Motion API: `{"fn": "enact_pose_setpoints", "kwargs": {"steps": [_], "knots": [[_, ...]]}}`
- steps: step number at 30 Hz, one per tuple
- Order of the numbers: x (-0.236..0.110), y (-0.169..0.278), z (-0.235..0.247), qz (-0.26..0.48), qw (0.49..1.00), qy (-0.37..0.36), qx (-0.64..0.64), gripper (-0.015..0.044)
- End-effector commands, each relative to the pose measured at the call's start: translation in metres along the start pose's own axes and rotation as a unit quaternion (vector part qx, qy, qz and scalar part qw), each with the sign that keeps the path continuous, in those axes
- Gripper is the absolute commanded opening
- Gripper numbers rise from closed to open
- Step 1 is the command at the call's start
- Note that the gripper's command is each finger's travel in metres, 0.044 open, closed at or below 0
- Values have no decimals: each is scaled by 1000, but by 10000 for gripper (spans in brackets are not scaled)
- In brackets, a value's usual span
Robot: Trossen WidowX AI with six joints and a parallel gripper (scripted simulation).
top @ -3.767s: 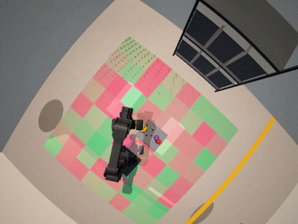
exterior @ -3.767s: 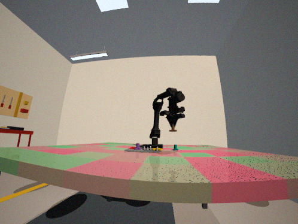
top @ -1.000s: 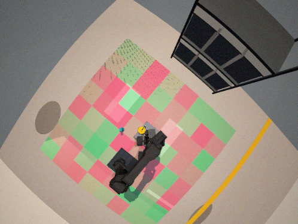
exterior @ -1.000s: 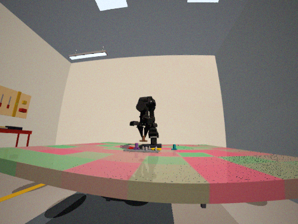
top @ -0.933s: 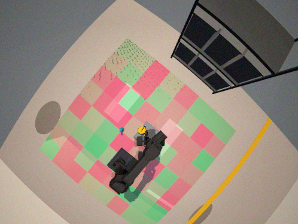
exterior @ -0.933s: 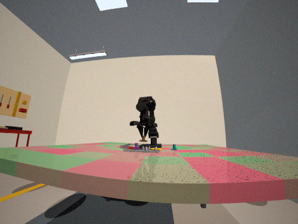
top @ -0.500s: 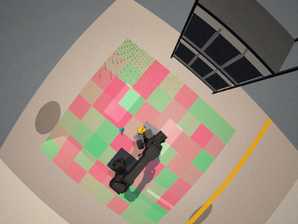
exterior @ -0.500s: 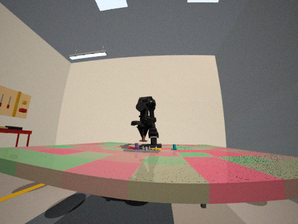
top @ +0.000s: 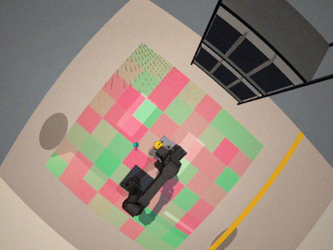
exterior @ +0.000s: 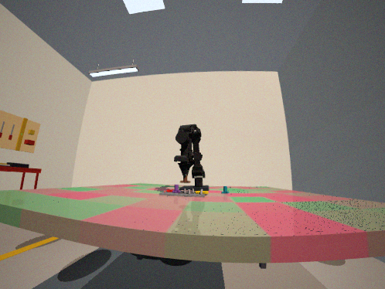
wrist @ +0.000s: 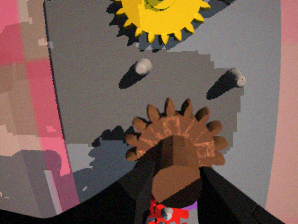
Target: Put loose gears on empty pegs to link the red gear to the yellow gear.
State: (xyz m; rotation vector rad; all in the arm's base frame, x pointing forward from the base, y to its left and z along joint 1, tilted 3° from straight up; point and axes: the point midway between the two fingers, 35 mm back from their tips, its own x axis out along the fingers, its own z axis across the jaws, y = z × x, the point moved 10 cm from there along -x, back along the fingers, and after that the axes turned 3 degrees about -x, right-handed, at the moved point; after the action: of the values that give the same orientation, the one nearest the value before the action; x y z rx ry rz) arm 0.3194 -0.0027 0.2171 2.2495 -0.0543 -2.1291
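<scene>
My gripper [wrist: 176, 172] [exterior: 185, 175] is shut on the stem of a brown gear [wrist: 172, 131] [exterior: 185, 181], which hangs above the grey board [wrist: 260, 120] [exterior: 165, 194]. The yellow gear [wrist: 162, 21] [top: 158, 144] [exterior: 202, 192] sits at the top of the wrist view, partly cut off. Two bare pegs, a left peg [wrist: 143, 66] and a right peg [wrist: 238, 78], stand between it and the brown gear. The red gear [wrist: 179, 216] [exterior: 169, 191] shows partly below the held gear. A purple gear [exterior: 176, 188] stands on the board beside the red one, almost hidden in the wrist view. What lies directly under the brown gear is hidden.
A small teal gear [top: 136, 144] [exterior: 225, 189] stands on the chequered table away from the board. The arm's dark base [top: 142, 178] stands on the table at the board's other side. The arm covers part of the board in the top view.
</scene>
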Motion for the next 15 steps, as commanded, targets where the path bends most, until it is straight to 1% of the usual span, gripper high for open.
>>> {"fn": "enact_pose_setpoints", "kwargs": {"steps": [1,4,11,15], "knots": [[0,0,0,-1,998,1,-60,0],[0,0,0,-1,996,1,-94,0],[0,0,0,-1,995,1,-98,0],[2,0,0,-1,992,1,-130,0]]}}
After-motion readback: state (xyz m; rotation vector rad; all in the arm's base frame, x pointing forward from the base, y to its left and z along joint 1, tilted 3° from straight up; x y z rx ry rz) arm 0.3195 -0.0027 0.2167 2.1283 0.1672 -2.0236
